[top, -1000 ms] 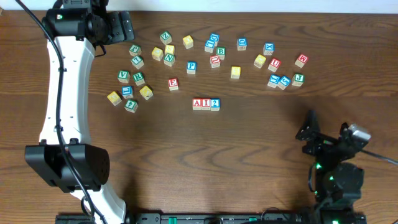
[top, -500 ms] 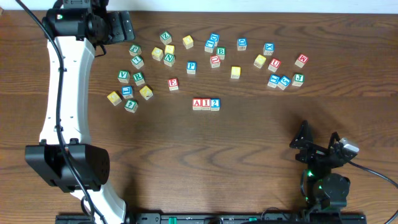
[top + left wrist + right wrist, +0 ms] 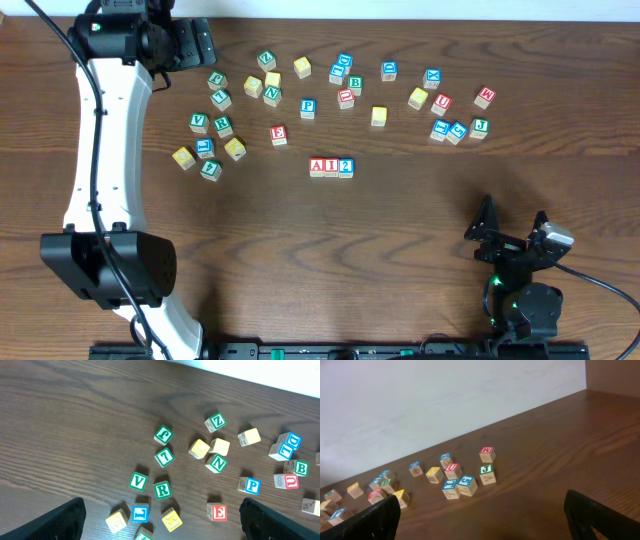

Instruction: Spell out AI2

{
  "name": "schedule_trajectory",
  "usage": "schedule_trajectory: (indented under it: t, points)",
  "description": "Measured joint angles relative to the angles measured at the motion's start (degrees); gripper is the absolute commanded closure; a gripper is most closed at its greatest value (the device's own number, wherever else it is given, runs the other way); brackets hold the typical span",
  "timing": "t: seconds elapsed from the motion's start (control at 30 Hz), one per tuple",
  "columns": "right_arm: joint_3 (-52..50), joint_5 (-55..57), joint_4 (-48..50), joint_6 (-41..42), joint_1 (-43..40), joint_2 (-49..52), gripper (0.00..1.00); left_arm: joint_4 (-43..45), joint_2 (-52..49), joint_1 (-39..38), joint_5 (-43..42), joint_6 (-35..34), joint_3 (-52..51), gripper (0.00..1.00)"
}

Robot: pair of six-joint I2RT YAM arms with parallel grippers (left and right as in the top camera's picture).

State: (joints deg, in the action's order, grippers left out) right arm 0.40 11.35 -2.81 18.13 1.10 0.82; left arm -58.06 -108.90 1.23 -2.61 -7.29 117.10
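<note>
Three wooden cubes stand touching in a row at the table's middle: the red A [image 3: 318, 167], the red I [image 3: 332, 167] and the blue 2 [image 3: 346, 167], reading AI2 from left to right. Neither wrist view shows this row. My left gripper [image 3: 203, 43] hangs open at the far left, over the green-lettered cubes [image 3: 162, 489], with nothing between its fingers [image 3: 62, 521]. My right gripper [image 3: 512, 228] stands open near the front right edge, well away from the row. Its dark fingers [image 3: 597, 515] frame bare table and it holds nothing.
Loose cubes lie scattered across the far half of the table, among them a red E [image 3: 278, 133], a blue P [image 3: 308, 106], a red U [image 3: 442, 102] and a red W [image 3: 485, 96]. The left arm's white link [image 3: 100, 150] runs down the left side.
The right arm has drawn back toward the table's front edge and a little left, then settled. The left arm and all cubes are unmoved.
</note>
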Motion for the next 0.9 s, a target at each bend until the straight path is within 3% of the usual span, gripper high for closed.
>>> schedule_trajectory:
  t: [0.67,0.9]
  points:
    - [0.0,0.0,0.0,-0.5,0.0,0.0,0.01,-4.0,0.2,0.0,-0.2,0.0,0.0,0.02]
    - [0.0,0.0,0.0,-0.6,0.0,0.0,0.01,-4.8,9.7,0.0,-0.1,2.0,-1.2,0.03]
